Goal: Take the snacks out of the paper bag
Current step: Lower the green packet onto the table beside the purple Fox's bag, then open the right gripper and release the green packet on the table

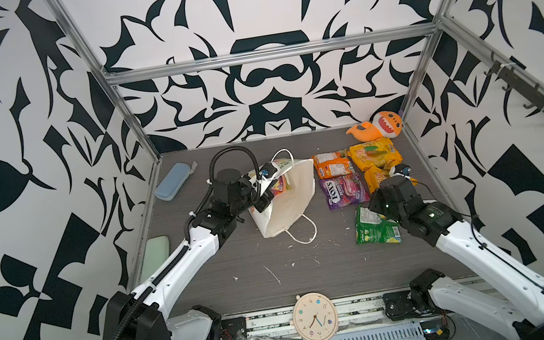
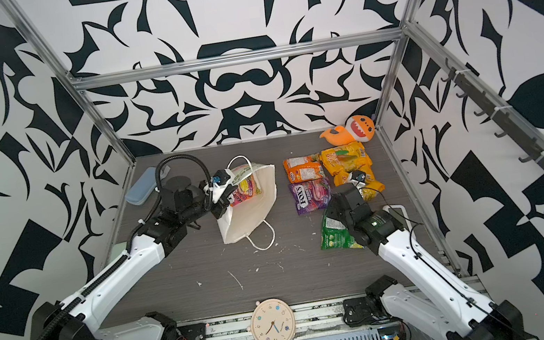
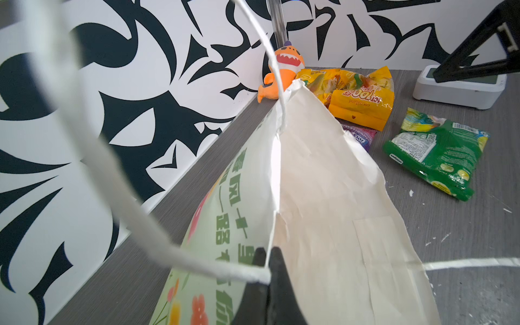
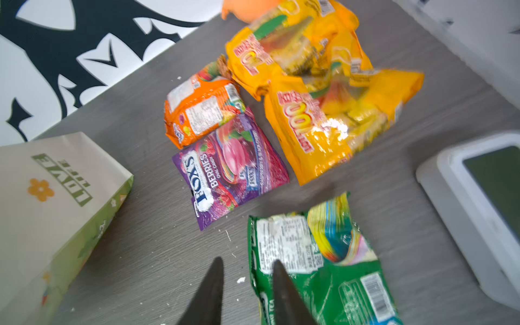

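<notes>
bag [image 1: 294, 195]: white paper, green print, tipped, mouth open
in bag: 1 pink-red pack [image 1: 280, 187]
out, right of bag: orange pack [image 1: 333, 164], 2 yellow packs [image 1: 375, 154], purple pack [image 1: 345, 191], green pack [image 1: 375, 229], lying flat

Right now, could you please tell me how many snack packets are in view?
6. Five lie right of the paper bag: orange packet, purple packet, far yellow packet, near yellow packet, green packet. One orange-red packet shows in the bag's mouth; others may be hidden inside.

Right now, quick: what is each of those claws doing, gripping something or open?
The left gripper: closed, pinching the rim of the paper bag.
The right gripper: open, holding nothing, at the edge of the green snack packet.
</notes>
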